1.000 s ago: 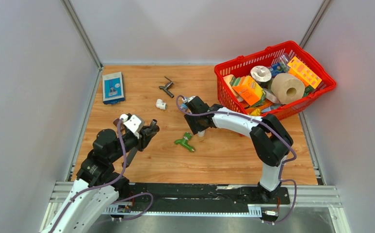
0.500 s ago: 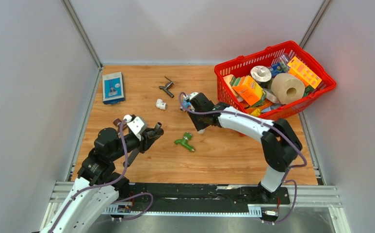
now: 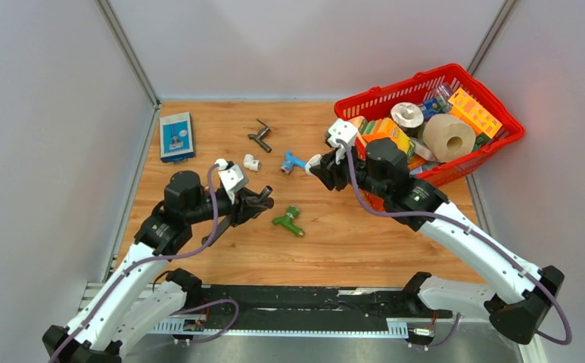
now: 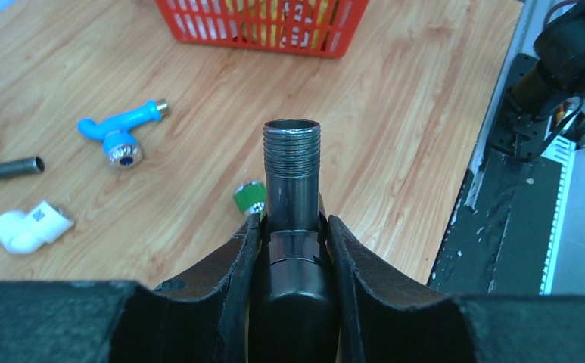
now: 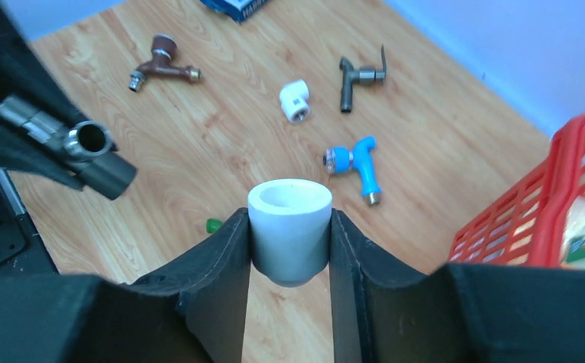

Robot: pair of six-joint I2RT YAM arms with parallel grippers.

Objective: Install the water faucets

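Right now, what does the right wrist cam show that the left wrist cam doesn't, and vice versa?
Right wrist only: the white fitting clamped in the right gripper, a brown faucet lying on the table, and a blue box corner at the top edge.
Left wrist only: the threaded end of the dark faucet clamped in the left gripper, and a black arm base.
Both: the held dark faucet, the blue-handled faucet, the loose white elbow, the red basket, and the lever faucet, of which the left wrist shows only a tube end.

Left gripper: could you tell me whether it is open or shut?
Shut: the left gripper clamps the dark metal faucet from both sides.
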